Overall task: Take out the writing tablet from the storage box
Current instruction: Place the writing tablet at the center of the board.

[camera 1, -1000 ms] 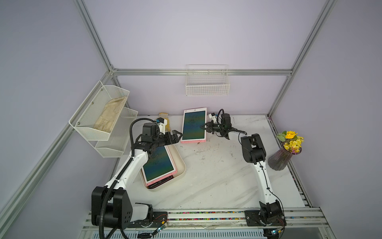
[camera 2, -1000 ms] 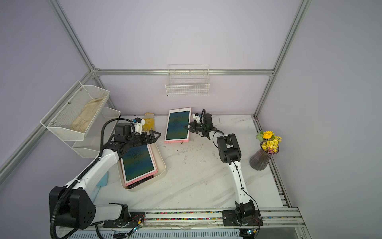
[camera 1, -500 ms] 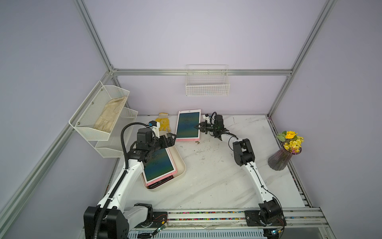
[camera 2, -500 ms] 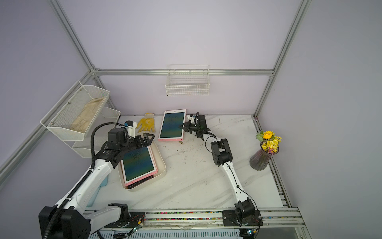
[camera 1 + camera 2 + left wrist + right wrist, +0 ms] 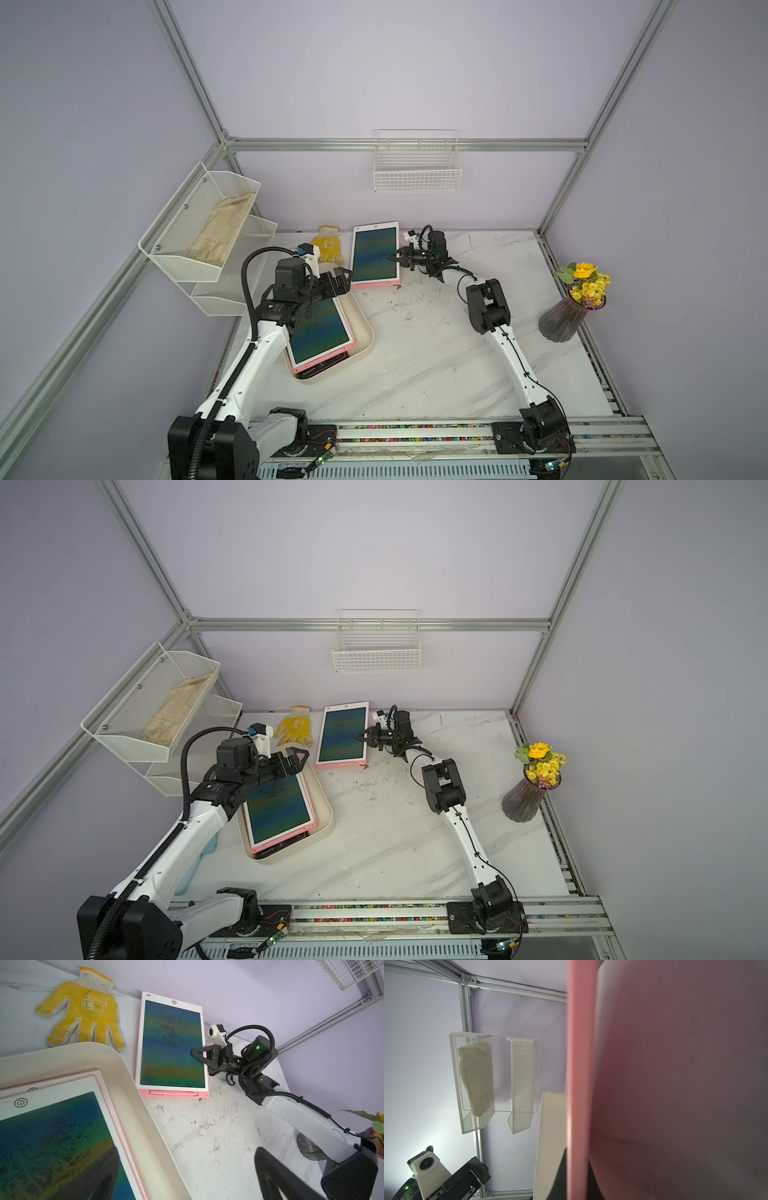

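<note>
Right now my right tool (image 5: 394,257) is pinched shut on the long edge of the writing tablet (image 5: 374,253), which is out on the tabletop (image 5: 415,353) by the back wall. Best to settle it flat, then release gently. My left tool (image 5: 341,279) is wide and empty over the far end of the storage box (image 5: 365,332). The box holds a pink tablet (image 5: 318,328) stacked on a dark tablet (image 5: 326,369).

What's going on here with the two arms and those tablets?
The right gripper is shut on the side edge of one writing tablet, out of the storage box at the back of the table beside a yellow glove. The left gripper hangs open over the box's far end; more tablets lie stacked inside.
</note>
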`<state>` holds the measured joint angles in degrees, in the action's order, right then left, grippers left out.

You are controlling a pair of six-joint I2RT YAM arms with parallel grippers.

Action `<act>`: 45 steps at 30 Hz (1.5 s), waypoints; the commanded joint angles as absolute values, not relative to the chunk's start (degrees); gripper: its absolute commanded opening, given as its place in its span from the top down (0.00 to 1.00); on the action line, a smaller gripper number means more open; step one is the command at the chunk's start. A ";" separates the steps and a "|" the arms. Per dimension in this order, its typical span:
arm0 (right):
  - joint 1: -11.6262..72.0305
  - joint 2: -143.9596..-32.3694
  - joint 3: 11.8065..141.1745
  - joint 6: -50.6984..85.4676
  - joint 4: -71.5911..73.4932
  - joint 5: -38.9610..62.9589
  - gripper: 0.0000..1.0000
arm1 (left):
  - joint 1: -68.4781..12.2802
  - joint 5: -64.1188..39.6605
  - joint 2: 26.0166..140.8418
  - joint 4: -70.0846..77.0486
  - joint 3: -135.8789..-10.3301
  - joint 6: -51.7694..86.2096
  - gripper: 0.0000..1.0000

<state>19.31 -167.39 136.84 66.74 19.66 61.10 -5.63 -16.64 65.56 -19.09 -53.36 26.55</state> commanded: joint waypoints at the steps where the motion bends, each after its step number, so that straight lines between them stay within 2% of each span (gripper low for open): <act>1: 19.60 -168.77 138.68 66.94 21.26 60.40 0.91 | -5.19 -16.46 65.17 -17.81 -50.65 26.46 0.00; 3: 19.55 -168.92 139.37 65.82 19.32 59.83 0.84 | -5.19 -16.49 65.21 -17.84 -50.40 26.38 0.00; 8: 19.53 -170.05 141.79 64.62 16.11 58.84 0.76 | -5.10 -16.77 65.78 -17.84 -50.19 26.62 0.00; 23: 19.35 -168.46 140.56 57.65 7.67 54.80 0.71 | -4.93 -18.97 67.11 -17.75 -50.06 27.23 0.00; 29: 18.78 -166.80 138.26 55.07 5.42 53.16 0.74 | -4.92 -19.71 68.02 -17.64 -50.17 27.41 0.00; 31: 18.65 -166.73 138.24 53.96 4.40 53.08 0.87 | -4.93 -19.87 68.28 -17.50 -50.07 27.50 0.00; 34: 18.61 -166.81 137.76 53.05 3.98 54.37 0.98 | -4.92 -20.01 68.42 -17.18 -49.87 27.51 0.00; 45: 18.59 -162.68 130.67 52.15 6.18 54.93 0.99 | -4.81 -20.18 68.02 -16.54 -49.51 28.12 0.00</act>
